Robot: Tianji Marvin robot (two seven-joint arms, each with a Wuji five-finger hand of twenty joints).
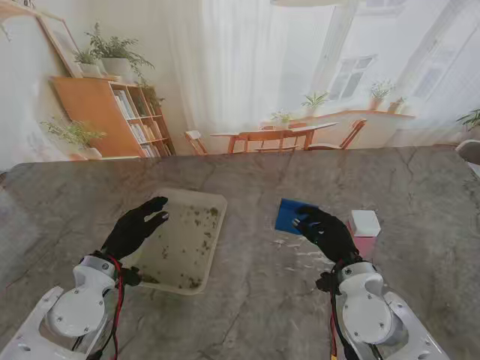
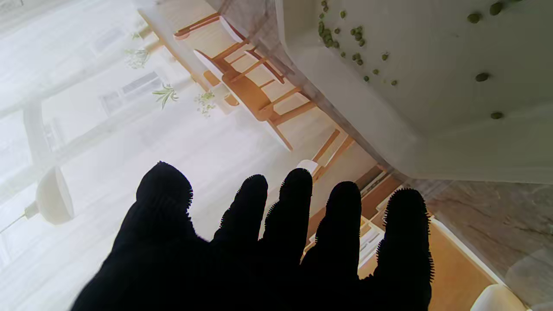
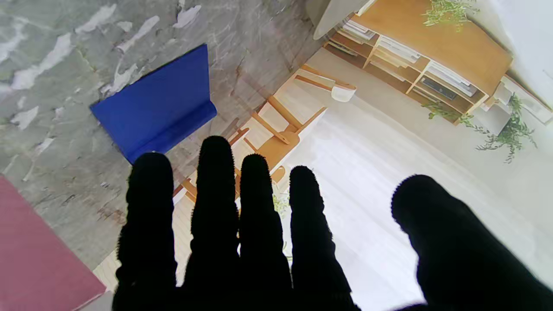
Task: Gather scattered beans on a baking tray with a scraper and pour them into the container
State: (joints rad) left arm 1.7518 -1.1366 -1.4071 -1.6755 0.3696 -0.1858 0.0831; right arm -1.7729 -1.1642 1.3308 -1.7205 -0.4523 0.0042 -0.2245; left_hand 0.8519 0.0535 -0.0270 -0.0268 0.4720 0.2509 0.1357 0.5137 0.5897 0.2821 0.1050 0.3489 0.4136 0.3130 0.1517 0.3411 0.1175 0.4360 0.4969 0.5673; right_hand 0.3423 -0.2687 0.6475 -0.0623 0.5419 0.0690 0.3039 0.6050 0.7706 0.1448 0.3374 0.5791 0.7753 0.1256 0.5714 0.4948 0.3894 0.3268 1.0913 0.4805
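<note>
Fingers spread on both my hands, neither holding anything: my left hand (image 1: 135, 227) hovers over the near left edge of the baking tray (image 1: 215, 201), where green beans (image 1: 204, 219) lie scattered. My right hand (image 1: 325, 229) reaches over the blue scraper (image 1: 287, 215), the pink container (image 1: 365, 225) just right.

Matt cream baking tray (image 1: 219, 201), veined stone-look table (image 1: 255, 285) — fuzzy knit-gloved hands.

Your stand camera looks over the table (image 1: 255, 300) at an angle. Each wrist camera sits close behind its fingers, picture inverted: the left shares the tray (image 2: 432, 142), the right shares the scraper (image 3: 160, 103).
</note>
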